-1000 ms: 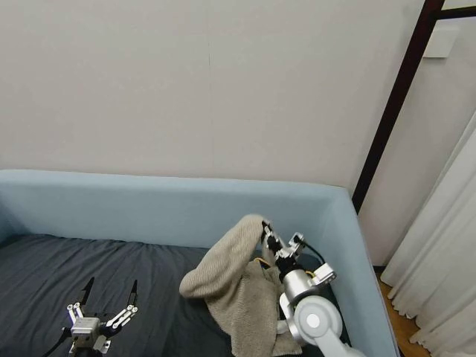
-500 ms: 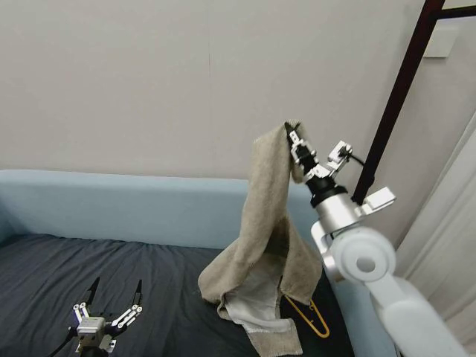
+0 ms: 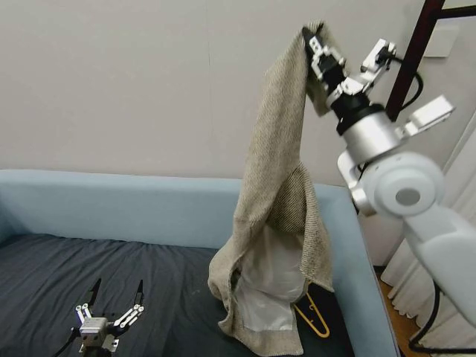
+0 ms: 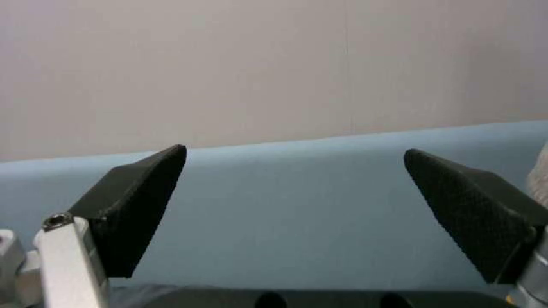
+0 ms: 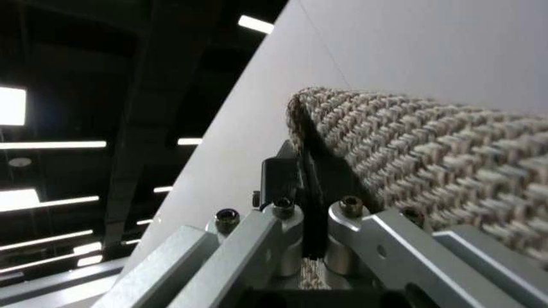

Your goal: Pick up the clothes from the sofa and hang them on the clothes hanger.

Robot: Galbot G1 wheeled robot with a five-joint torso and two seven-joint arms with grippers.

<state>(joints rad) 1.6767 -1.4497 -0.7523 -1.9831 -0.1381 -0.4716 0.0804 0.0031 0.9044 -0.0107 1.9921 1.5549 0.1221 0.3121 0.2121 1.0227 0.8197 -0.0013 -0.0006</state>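
Lifted since 1 second ago, the right gripper (image 3: 311,36) now stands high above the light blue sofa (image 3: 149,208), near its right end, and the beige knit jacket (image 3: 279,186) has gone up with it. That sofa has a dark grey seat cushion (image 3: 74,275) and stands against a plain pale wall (image 3: 149,89). Beside its right end rise a dark post (image 3: 405,82) and white curtains (image 3: 446,253). The right gripper's 2 fingers are clamped on the jacket's top edge. The jacket hangs straight down with its white lining showing and its hem down at the seat cushion. A yellow hanger (image 3: 316,321) lies on the cushion just beside the hem. The left gripper (image 3: 117,286) hovers low over the sofa's seat, fingers spread wide, holding nothing.
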